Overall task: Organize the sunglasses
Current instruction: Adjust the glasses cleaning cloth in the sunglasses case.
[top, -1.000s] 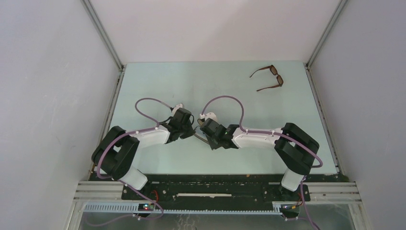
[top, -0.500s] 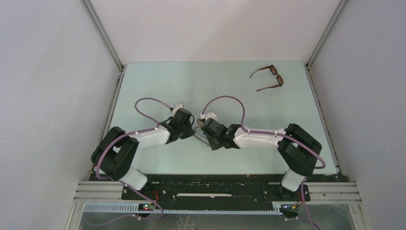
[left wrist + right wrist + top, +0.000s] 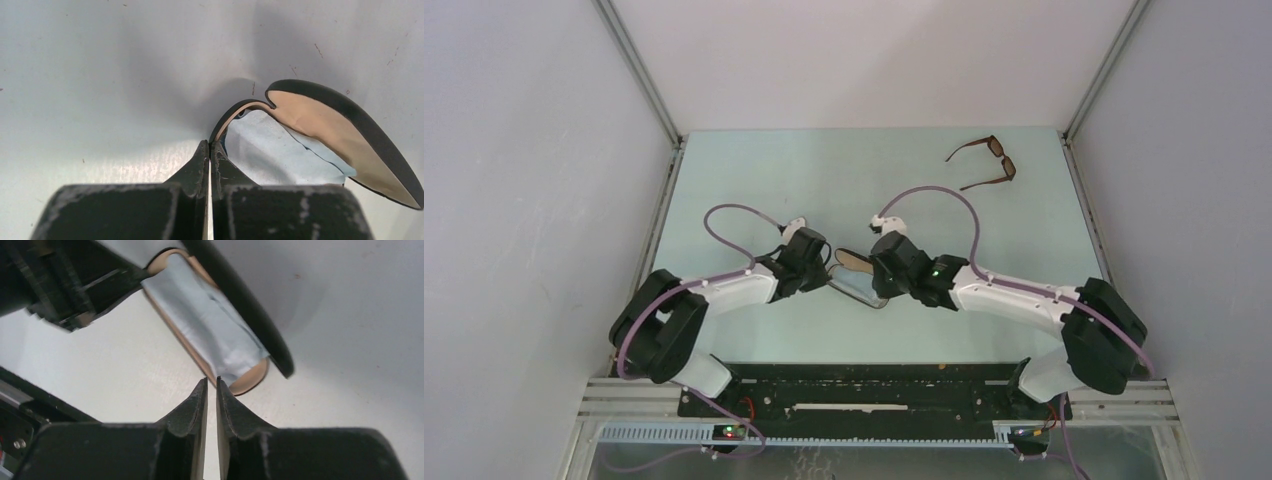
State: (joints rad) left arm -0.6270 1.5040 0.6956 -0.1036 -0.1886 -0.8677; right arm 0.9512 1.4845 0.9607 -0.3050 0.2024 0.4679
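The sunglasses (image 3: 986,163) lie opened out at the table's far right, brown frame with dark lenses, well away from both arms. Between the arms lies the black case (image 3: 862,289), open, its tan lining (image 3: 325,125) and a pale blue cloth (image 3: 270,150) showing. My left gripper (image 3: 210,144) is shut on the case's thin rim at its left end. My right gripper (image 3: 211,380) is above the case's other end, its jaws a narrow slit apart with nothing between their tips.
Grey walls with metal corner posts (image 3: 639,70) enclose the pale green table (image 3: 824,180) on three sides. The arms' black base rail (image 3: 864,385) runs along the near edge. The left gripper's black body (image 3: 65,287) sits beside the case in the right wrist view.
The right arm has lifted, and the case now lies open between the grippers. The right jaws parted and rose clear of the case. The left gripper has stayed shut.
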